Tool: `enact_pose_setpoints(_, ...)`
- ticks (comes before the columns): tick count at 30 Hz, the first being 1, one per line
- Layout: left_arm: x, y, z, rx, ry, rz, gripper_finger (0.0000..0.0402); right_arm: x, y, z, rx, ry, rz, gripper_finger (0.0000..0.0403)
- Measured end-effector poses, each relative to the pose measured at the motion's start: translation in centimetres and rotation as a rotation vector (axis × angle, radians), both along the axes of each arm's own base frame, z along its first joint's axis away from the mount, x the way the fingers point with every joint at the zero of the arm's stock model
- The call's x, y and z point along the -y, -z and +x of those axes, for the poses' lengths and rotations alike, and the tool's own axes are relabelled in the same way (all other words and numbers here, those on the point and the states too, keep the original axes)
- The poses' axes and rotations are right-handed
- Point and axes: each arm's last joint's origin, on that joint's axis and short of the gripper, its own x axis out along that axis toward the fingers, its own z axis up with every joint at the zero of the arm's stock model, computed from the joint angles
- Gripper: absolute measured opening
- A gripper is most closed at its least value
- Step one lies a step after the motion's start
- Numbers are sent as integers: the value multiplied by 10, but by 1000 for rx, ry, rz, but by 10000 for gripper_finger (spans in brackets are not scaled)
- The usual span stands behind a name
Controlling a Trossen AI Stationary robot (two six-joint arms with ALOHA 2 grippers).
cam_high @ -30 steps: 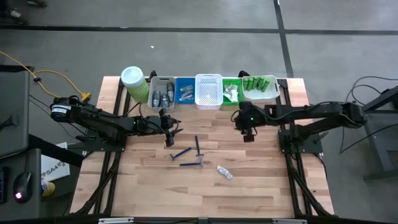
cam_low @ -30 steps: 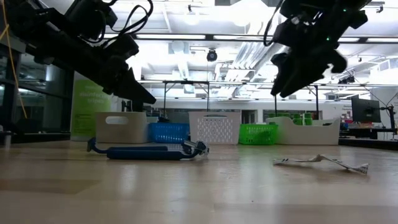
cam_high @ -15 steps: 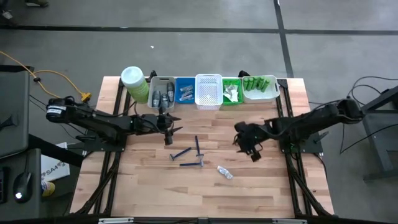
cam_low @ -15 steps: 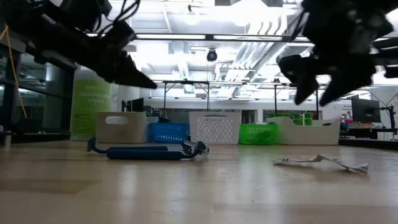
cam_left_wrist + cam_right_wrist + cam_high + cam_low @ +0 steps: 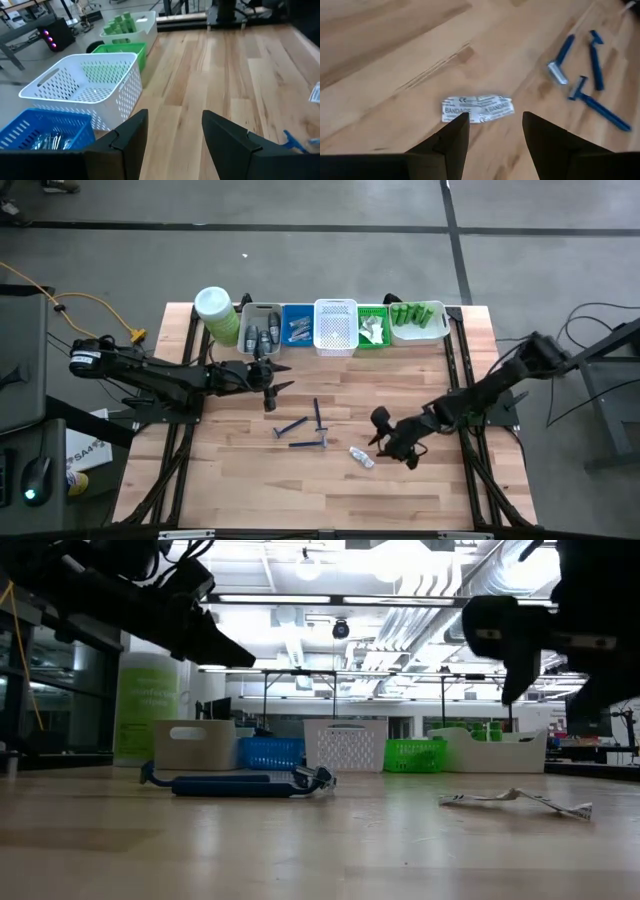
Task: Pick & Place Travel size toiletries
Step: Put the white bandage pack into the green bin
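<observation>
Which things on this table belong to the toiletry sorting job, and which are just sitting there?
Job:
- bandage packet on the wood
- three blue razors loose on the wood
- green bottles, sorted
- grey pieces, sorted
- right gripper, fingers open, beside the packet
- left gripper, open, near the bins
- row of bins

Just there:
- big green jar

Right pincer (image 5: 385,442) swung from beside the bins down over the bandage sachet (image 5: 361,457), nearly above it
</observation>
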Motion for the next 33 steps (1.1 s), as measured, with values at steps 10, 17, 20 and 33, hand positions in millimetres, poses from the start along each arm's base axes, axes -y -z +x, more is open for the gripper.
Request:
enact_pose_setpoints(10, 2, 0, 0, 16, 44, -68, 186, -14, 24, 34, -65, -70, 23, 178)
enact_pose_setpoints(17, 2, 0, 1, 18, 61, -75, 186, -9, 33, 42, -132, -109, 41, 178)
enact_pose_setpoints(20, 2, 0, 1, 20, 59, -85, 186, -4, 33, 44, -144, -125, 64, 178)
enact_pose_setpoints(33, 2, 3, 0, -8, 56, -92, 186, 16, 37, 50, -148, -176, 68, 168)
